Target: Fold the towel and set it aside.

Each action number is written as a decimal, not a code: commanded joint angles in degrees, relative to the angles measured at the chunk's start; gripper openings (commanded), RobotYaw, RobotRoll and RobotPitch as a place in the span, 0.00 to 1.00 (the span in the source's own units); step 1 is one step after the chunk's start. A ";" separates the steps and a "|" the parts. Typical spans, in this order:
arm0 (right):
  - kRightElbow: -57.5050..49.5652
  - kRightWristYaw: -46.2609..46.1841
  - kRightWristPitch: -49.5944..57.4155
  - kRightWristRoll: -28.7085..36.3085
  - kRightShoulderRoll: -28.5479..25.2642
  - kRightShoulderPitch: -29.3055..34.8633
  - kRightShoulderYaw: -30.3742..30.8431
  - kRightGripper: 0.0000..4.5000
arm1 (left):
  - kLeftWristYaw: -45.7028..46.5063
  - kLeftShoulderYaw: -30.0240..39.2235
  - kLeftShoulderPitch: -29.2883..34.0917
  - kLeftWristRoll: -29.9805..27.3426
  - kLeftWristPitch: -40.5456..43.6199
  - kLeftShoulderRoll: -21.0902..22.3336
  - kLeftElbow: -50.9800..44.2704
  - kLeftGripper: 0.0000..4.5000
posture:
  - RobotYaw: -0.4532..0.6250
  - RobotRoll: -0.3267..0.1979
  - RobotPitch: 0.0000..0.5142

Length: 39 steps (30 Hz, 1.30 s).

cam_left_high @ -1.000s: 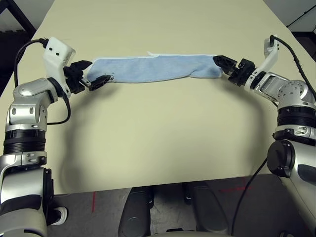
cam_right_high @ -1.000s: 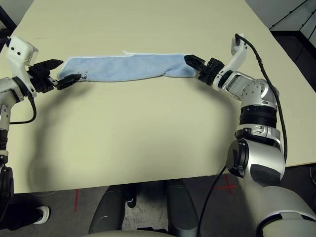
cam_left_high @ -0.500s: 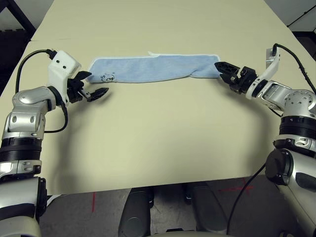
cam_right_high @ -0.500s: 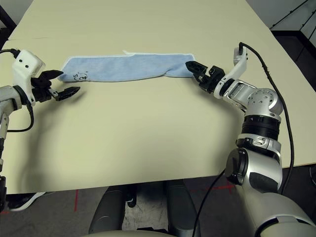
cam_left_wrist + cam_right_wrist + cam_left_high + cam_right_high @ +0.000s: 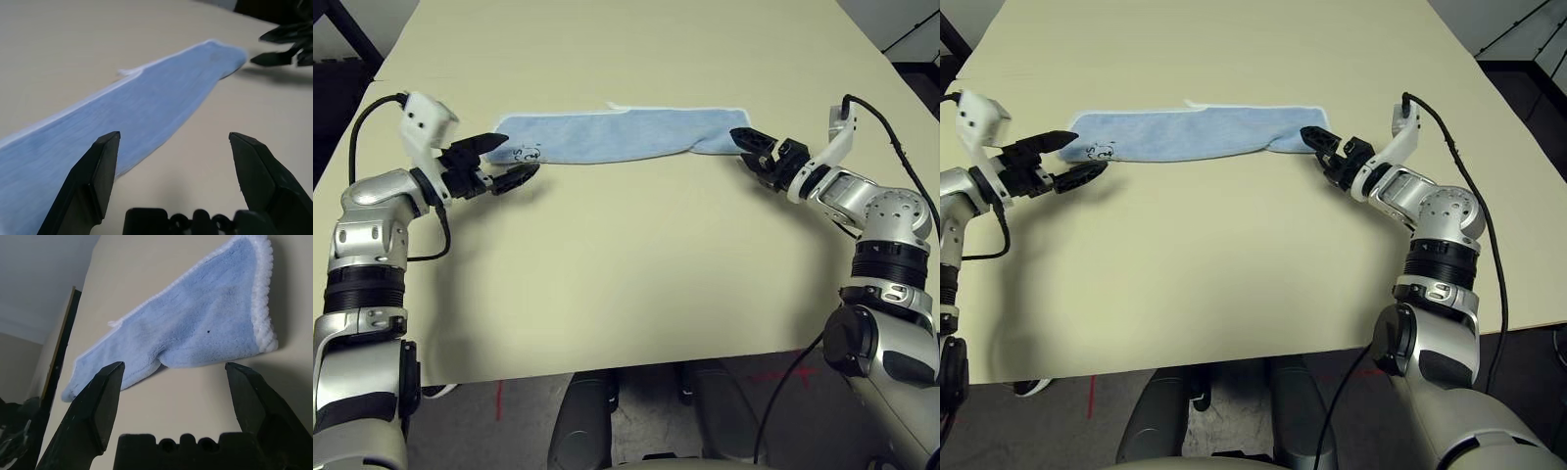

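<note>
The towel (image 5: pixel 617 135) is a light blue strip folded lengthwise, lying flat across the far half of the beige table (image 5: pixel 626 274). A dark emblem (image 5: pixel 527 154) marks its left end and white edging runs along its far side. My left gripper (image 5: pixel 520 156) stands open at the left end, with its fingers either side of the near corner. The left wrist view shows the towel (image 5: pixel 122 122) running ahead past one finger. My right gripper (image 5: pixel 741 145) is open just off the straight right end, and the towel (image 5: pixel 195 333) lies in front of its spread fingers.
The table's near edge (image 5: pixel 607 367) runs across in front of me, with grey floor and red tape marks (image 5: pixel 498 399) below it. Black cables (image 5: pixel 362 108) loop from both wrists. Dark floor lies past the table's left and right edges.
A second ago both grippers were at the towel's ends. They drew back and have moved in close again, the left one up to the emblem corner. The towel lies flat.
</note>
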 commanded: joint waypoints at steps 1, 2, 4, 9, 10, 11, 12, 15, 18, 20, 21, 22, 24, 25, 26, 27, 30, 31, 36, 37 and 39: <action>1.62 -3.17 0.56 1.70 0.98 -0.49 -2.40 1.00 | -1.88 0.19 0.06 -1.65 1.31 -0.47 -1.70 1.00 | 0.37 0.62 0.51; 1.60 -3.86 0.83 2.18 1.28 -0.50 -2.97 1.00 | -2.03 0.12 0.05 -1.68 1.25 -0.60 -1.83 1.00 | 0.37 0.62 0.51; 0.92 -6.04 1.74 4.10 2.20 -0.05 -5.02 1.00 | -2.35 0.02 0.01 -1.50 0.26 -1.00 -2.12 1.00 | 0.37 0.62 0.52; -1.16 -9.92 2.56 6.99 3.96 1.21 -7.26 1.00 | -2.64 -0.24 0.49 -1.01 -0.55 -1.24 -3.13 1.00 | 0.37 0.62 0.52; -0.96 -10.75 2.02 7.10 4.36 1.16 -7.48 1.00 | -2.59 -0.33 0.60 -0.86 -0.70 -1.23 -3.29 1.00 | 0.37 0.62 0.52; -0.71 -11.33 1.34 7.16 4.70 1.07 -7.60 1.00 | -2.55 -0.40 0.69 -0.71 -0.92 -1.20 -3.40 1.00 | 0.37 0.62 0.52; -0.50 -11.74 0.88 7.20 4.88 0.96 -7.68 1.00 | -2.50 -0.45 0.72 -0.61 -1.06 -1.19 -3.46 1.00 | 0.37 0.62 0.52; 2.00 -11.81 -3.67 5.80 5.52 -0.31 -7.36 1.00 | -2.18 -0.50 1.03 -0.40 -1.08 -1.01 -3.89 1.00 | 0.37 0.62 0.52; 4.91 -11.87 -7.59 4.76 5.46 -1.62 -6.94 1.00 | -1.97 -0.42 1.40 -0.38 -0.92 -0.88 -4.46 1.00 | 0.37 0.62 0.52; 8.20 -11.66 -10.42 3.57 4.95 -2.99 -6.53 1.00 | -1.67 -0.27 1.96 -0.47 -0.60 -0.76 -5.40 1.00 | 0.37 0.62 0.52; 9.28 -11.64 -11.28 3.20 4.77 -3.39 -6.43 1.00 | -1.55 -0.18 2.20 -0.57 -0.39 -0.65 -5.85 1.00 | 0.39 0.62 0.53; 9.97 -11.53 -11.78 3.00 4.64 -3.62 -6.34 1.00 | -1.46 -0.12 2.35 -0.65 -0.25 -0.58 -6.14 1.00 | 0.39 0.62 0.53; 10.66 -11.75 -12.57 2.75 4.90 -3.55 -6.25 1.00 | -1.32 0.00 2.87 -0.78 0.07 -0.33 -6.87 1.00 | 0.39 0.62 0.54; 10.84 -11.81 -13.22 2.78 5.28 -3.46 -6.25 1.00 | -1.21 0.03 3.12 -0.79 0.19 -0.24 -7.16 1.00 | 0.39 0.62 0.54; 10.92 -11.85 -13.96 2.78 5.70 -3.35 -6.19 1.00 | -1.12 0.10 3.37 -0.81 0.30 -0.15 -7.43 1.00 | 0.38 0.62 0.54; 11.12 -12.18 -14.95 2.72 6.14 -3.35 -6.26 1.00 | -1.03 0.13 3.58 -0.83 0.41 -0.10 -7.65 1.00 | 0.38 0.62 0.54; 12.92 -13.02 -19.21 1.31 6.89 -3.79 -5.96 1.00 | -0.69 -0.05 4.01 -0.78 0.62 -0.27 -8.20 1.00 | 0.38 0.62 0.54; 13.52 -13.21 -20.46 0.85 6.97 -4.02 -5.82 1.00 | -0.60 -0.10 4.08 -0.78 0.69 -0.32 -8.35 1.00 | 0.38 0.62 0.54; 16.84 -13.72 -24.08 0.61 5.87 -6.01 -6.12 1.00 | -0.36 -0.17 4.22 -0.76 0.98 -0.26 -8.79 1.00 | 0.39 0.62 0.54; 17.44 -13.60 -24.61 0.53 5.49 -6.39 -6.15 1.00 | -0.34 -0.15 4.23 -0.72 1.00 -0.23 -8.82 1.00 | 0.39 0.62 0.54; 18.16 -13.49 -25.03 0.58 5.00 -6.79 -6.11 1.00 | -0.33 -0.11 4.28 -0.67 0.97 -0.17 -8.81 1.00 | 0.39 0.62 0.54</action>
